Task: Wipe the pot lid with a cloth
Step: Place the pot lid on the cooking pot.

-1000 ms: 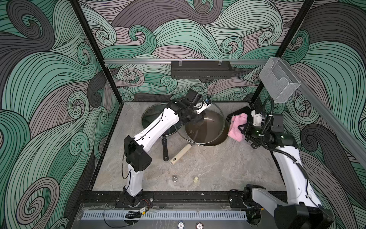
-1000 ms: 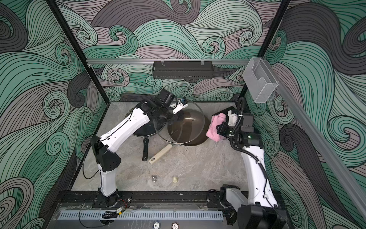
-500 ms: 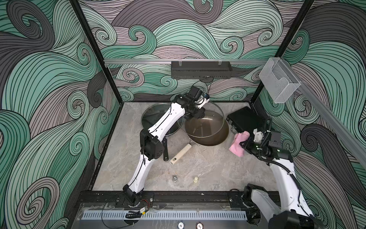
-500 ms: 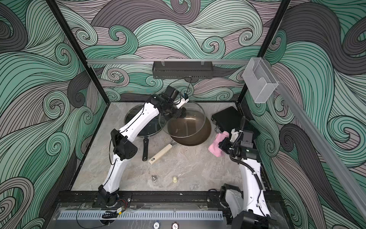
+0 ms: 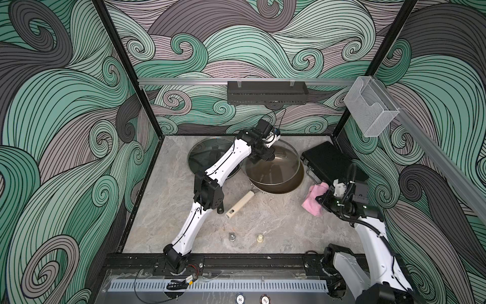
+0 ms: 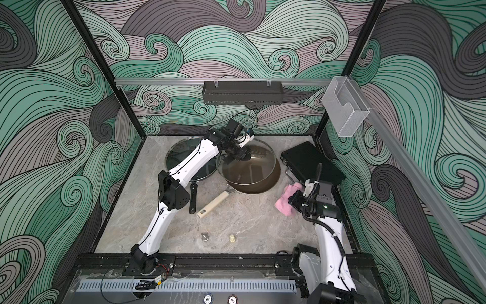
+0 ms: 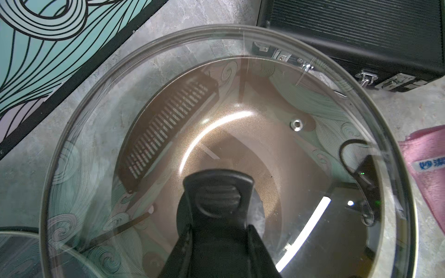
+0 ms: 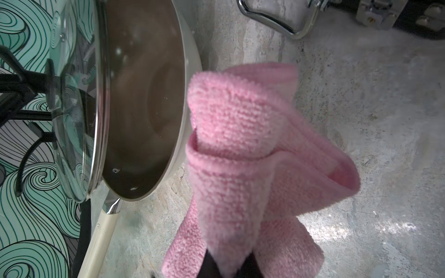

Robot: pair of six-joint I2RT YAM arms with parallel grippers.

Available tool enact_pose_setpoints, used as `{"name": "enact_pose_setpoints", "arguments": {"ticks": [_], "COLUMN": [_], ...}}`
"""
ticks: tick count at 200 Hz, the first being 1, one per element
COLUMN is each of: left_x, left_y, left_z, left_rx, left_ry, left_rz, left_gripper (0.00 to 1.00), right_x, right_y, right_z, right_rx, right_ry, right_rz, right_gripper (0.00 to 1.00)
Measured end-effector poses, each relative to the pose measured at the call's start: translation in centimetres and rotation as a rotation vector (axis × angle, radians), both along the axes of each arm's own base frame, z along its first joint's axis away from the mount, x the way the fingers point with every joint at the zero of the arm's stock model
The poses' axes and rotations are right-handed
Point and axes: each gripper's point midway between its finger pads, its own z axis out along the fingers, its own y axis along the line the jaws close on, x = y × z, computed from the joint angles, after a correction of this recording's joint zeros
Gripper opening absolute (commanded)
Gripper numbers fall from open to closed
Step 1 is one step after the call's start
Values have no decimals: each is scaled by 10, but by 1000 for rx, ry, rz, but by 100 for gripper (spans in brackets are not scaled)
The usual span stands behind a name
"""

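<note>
My left gripper (image 5: 263, 155) (image 6: 240, 155) is shut on the black knob (image 7: 218, 190) of the glass pot lid (image 5: 284, 168) (image 6: 252, 168). It holds the lid slightly tilted just above the brown pan (image 5: 278, 188) (image 6: 252, 188). The wrist view looks through the glass (image 7: 96, 144), with the gripper (image 7: 218, 228) clamped on the knob. Right of the pan and low over the table hangs the pink cloth (image 5: 311, 200) (image 6: 285, 202) (image 8: 236, 134), bunched up, with my right gripper (image 5: 322, 198) (image 8: 228, 264) shut on it. Cloth and lid (image 8: 72, 120) are apart.
A second glass lid on a dark pan (image 5: 207, 158) lies at the back left. A black case (image 5: 328, 160) lies at the back right, close behind my right gripper. The pan's cream handle (image 5: 240, 204) points forward. Two small knobs (image 5: 231, 237) (image 5: 259, 238) stand near the front edge.
My right gripper has carried the cloth away from the lid's right edge, down and toward the front. My left arm has pulled the lid back and held it flatter over the pan.
</note>
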Motion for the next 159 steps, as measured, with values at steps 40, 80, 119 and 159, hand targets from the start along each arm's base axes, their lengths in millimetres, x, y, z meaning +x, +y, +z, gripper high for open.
{"name": "enact_pose_setpoints", "arguments": {"ticks": [40, 80, 119, 159], "left_x": [0, -6, -10, -12], "left_y": [-12, -20, -25, -28], "left_z": [-1, -13, -17, -18], "left_rx": [-7, 20, 38, 42], "left_ry": [-18, -17, -23, -27], "left_rz": [-14, -28, -46, -55], "left_gripper": [0, 0, 0, 0], "right_x": [-6, -5, -5, -5], "right_y": [2, 2, 3, 3], "right_z": [-12, -15, -18, -20], "right_rx": [17, 23, 34, 41], "right_ry": [22, 16, 18, 18], "right_rz": [-16, -22, -28, -30], "right_gripper": [0, 0, 0, 0]}}
